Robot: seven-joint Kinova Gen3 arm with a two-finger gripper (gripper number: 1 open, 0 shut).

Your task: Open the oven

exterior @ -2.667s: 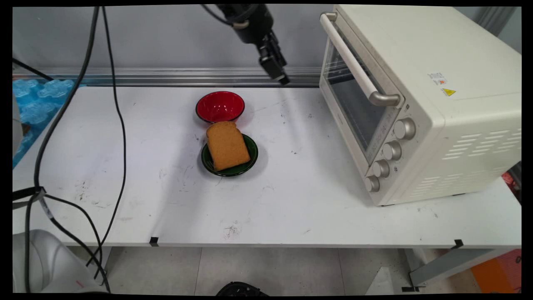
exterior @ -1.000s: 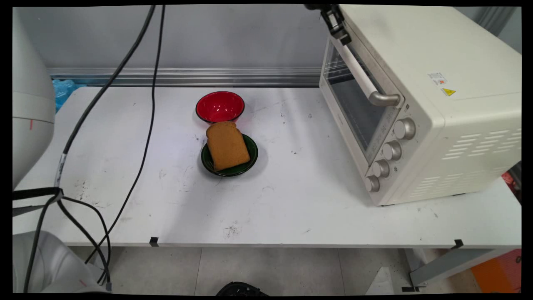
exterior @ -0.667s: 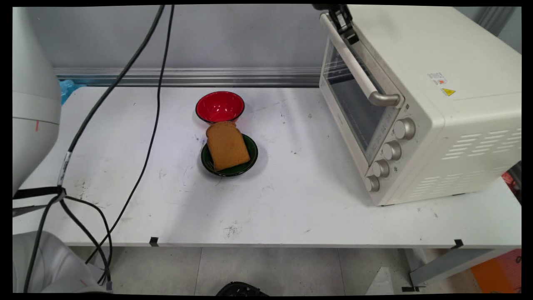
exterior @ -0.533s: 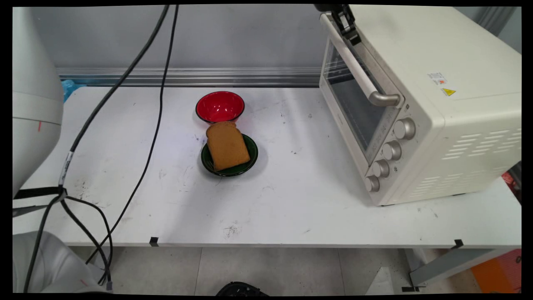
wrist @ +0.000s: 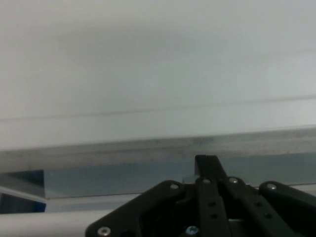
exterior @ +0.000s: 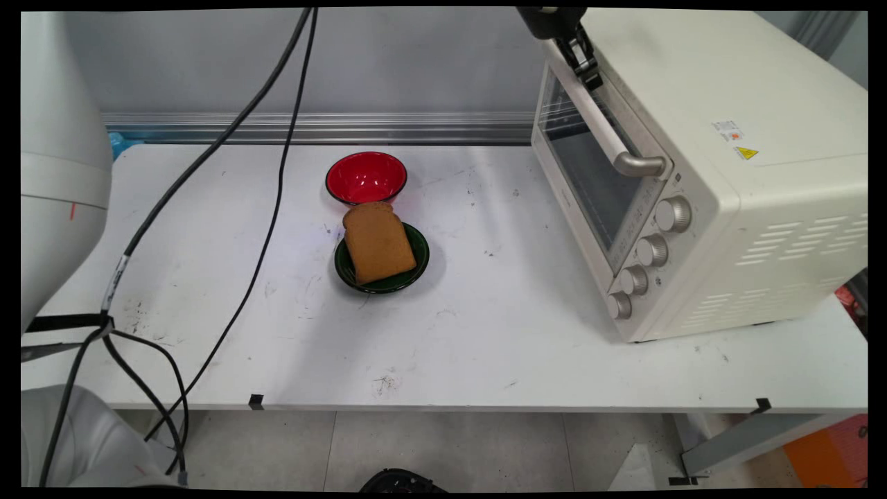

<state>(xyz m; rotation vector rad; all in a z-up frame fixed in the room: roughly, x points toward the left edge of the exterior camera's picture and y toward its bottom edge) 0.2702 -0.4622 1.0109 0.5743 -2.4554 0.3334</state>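
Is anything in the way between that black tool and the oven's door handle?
Nothing visible. The tool sits right at the far end of the handle, along the closed oven door's top edge; whether it touches is unclear.

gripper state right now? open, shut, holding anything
gripper: at the top of the oven door, by the far end of its handle; cannot be told whether open, closed or gripping.

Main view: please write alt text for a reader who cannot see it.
A black gripper sits at the handle of a closed cream toaster oven. On the white table, bread lies on a green plate beside a red bowl.
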